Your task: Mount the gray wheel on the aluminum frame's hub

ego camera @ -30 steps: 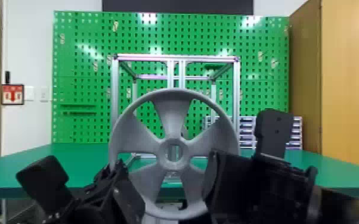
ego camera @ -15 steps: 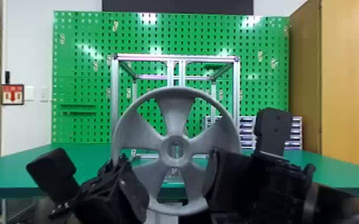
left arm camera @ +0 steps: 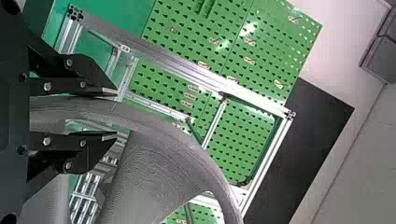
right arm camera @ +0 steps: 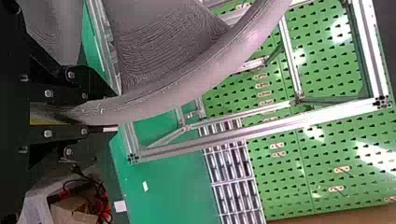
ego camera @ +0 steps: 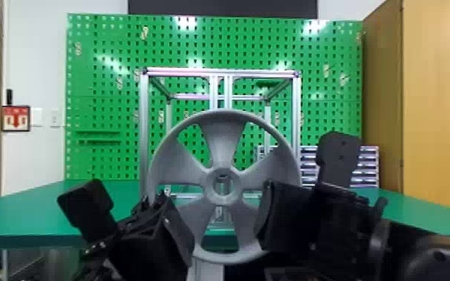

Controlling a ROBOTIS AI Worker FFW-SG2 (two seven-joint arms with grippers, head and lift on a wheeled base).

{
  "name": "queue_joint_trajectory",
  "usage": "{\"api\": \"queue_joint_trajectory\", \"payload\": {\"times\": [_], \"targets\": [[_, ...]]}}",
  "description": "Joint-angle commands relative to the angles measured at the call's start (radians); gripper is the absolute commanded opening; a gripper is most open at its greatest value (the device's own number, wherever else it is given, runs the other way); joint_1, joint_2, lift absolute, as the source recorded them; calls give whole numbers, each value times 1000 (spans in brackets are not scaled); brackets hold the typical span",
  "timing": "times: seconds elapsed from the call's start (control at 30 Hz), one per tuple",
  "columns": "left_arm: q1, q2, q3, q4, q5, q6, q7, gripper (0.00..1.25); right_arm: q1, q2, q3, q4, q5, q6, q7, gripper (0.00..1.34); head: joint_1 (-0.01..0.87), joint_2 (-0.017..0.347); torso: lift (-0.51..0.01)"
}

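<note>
The gray wheel [ego camera: 223, 138] stands upright between both arms, in front of the aluminum frame [ego camera: 144, 130]. My left gripper [ego camera: 160, 209] is at its lower left side and my right gripper [ego camera: 267, 213] at its lower right. In the left wrist view, the left gripper [left arm camera: 114, 113] has its two fingers on either side of the wheel's rim [left arm camera: 154, 123]. The right wrist view has the right gripper [right arm camera: 114, 111] shut on the rim [right arm camera: 187, 93]. Through the wheel's center hole a metal piece of the frame is visible; whether they touch I cannot tell.
The frame stands on the green table [ego camera: 30, 205], with a green pegboard [ego camera: 104, 93] behind it. A rack of small drawers [ego camera: 370, 164] is at the back right. Cables and a box [right arm camera: 74, 210] lie low beside the table in the right wrist view.
The wheel has shifted slightly to the right and up, its center with it. My left gripper has moved right and tilted with the rim, while the right one has stayed nearly still.
</note>
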Motion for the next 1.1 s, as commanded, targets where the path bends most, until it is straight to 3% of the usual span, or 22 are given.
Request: {"api": "queue_joint_trajectory", "payload": {"times": [0.0,0.73,1.07], "targets": [[-24,-4,-11,31,-9,1,0,362,-17,1,-6,29,-1,-5,3,192,-5,6,-499],[-128,-30,-43,175,-29,-12,-2,362,-92,1,-31,195,22,-41,95,192,-5,6,-499],[-157,-38,-46,251,-33,-58,-43,362,-115,1,-23,220,60,-59,135,193,-5,6,-499]]}}
